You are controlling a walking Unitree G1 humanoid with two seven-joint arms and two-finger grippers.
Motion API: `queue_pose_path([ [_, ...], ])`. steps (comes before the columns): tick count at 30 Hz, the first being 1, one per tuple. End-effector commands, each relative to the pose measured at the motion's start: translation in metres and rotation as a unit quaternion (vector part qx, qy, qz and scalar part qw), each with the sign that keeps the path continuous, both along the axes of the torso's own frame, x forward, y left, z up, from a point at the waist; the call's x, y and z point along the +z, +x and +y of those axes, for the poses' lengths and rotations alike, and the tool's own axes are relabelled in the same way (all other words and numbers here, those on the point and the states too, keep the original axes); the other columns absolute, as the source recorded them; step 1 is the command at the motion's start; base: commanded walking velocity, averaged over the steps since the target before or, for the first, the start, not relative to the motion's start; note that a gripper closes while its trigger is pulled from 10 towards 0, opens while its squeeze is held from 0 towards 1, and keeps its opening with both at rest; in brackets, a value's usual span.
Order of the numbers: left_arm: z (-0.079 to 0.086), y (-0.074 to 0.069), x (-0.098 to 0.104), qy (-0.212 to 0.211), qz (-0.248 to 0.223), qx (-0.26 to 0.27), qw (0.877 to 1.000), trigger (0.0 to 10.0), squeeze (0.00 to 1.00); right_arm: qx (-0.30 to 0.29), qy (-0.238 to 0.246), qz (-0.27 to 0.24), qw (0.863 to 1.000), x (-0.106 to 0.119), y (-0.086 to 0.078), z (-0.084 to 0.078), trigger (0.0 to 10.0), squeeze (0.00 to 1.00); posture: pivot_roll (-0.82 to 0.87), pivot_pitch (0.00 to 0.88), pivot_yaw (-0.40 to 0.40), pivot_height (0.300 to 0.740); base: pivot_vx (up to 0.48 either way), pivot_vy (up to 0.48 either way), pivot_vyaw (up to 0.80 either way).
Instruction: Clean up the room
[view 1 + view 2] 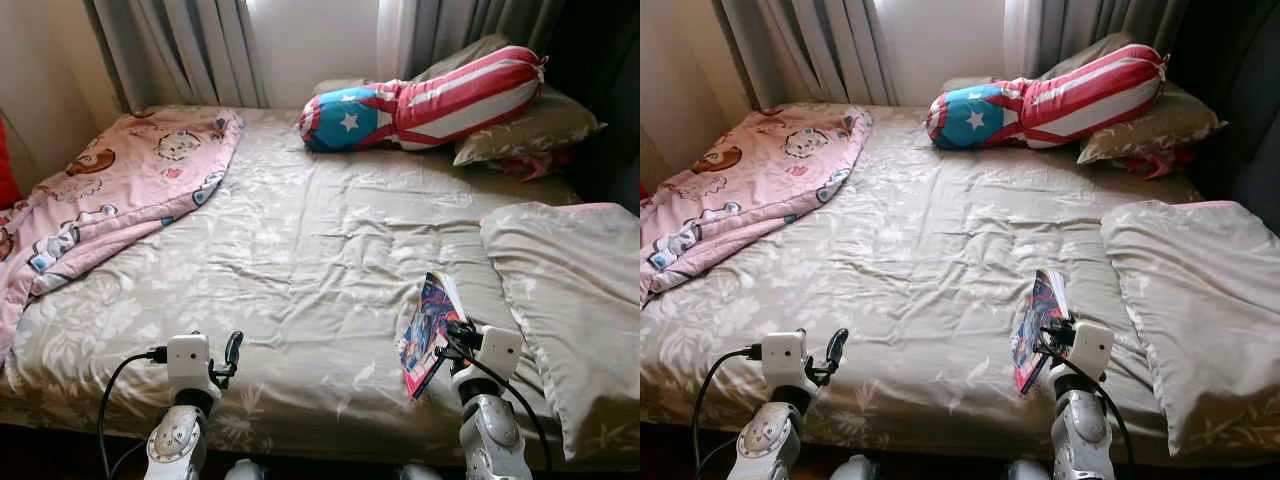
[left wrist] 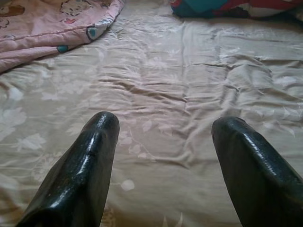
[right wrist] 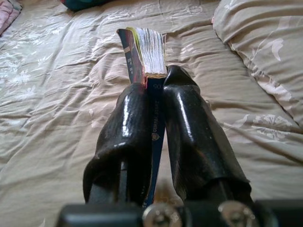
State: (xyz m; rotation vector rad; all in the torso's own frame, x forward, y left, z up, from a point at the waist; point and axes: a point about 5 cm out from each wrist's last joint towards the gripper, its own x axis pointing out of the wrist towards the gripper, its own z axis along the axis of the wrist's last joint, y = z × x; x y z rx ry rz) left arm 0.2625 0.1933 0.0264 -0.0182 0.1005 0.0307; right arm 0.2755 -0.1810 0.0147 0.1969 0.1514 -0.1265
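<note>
A wide bed (image 1: 300,250), covered with a beige sheet printed with pale leaves, is seen from its near edge. A thin, colourful book (image 1: 428,330) is clamped on edge between the two black fingers of the right gripper (image 3: 158,92), spine towards the wrist and page edges fanning out beyond the fingertips. In the head views the book is held above the sheet close to the near edge of the bed, right of the middle; whether its lower corner touches the sheet cannot be told for sure. Lettering is seen on the spine in the right wrist view, but it is too small to be read.

The left gripper (image 2: 163,127) is held over the near edge of the bed towards the left, its fingers spread wide apart with nothing between them but wrinkled sheet.

A pink blanket (image 1: 110,200) with cartoon prints is bunched over the far left corner of the bed and runs down along the left edge. A bolster pillow (image 1: 420,100) in red and white stripes, with a blue end bearing a white star, lies along the far edge, resting partly on a beige pillow (image 1: 530,125) at the far right corner. Another beige pillow (image 1: 565,300) lies along the right edge, just beside the held book. Grey curtains (image 1: 190,50) hang behind the far edge.
</note>
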Motion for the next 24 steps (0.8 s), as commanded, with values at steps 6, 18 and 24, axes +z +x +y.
queue_pose_path([
  [6, 0.0, 0.0, 0.001, -0.004, 0.001, 0.001, 1.0, 10.0, 0.0, 0.0, 0.0, -0.035, 0.999, 0.01, 0.006, 0.001, 10.0, 0.0, -0.02, 0.0, 0.018, 0.635, 0.0, 0.0, 0.0],
  [18, -0.001, 0.001, 0.001, -0.004, 0.001, -0.001, 1.0, 10.0, 0.0, 0.012, 0.004, -0.051, 0.999, 0.014, 0.006, 0.005, 10.0, 0.0, -0.02, 0.0, 0.019, 0.635, 0.0, 0.0, 0.0],
  [24, -0.001, 0.001, 0.002, -0.004, -0.001, 0.001, 1.0, 10.0, 0.0, 0.031, 0.01, -0.082, 0.996, 0.022, 0.009, 0.009, 10.0, 0.0, -0.01, 0.0, 0.018, 0.635, 0.0, 0.0, 0.0],
])
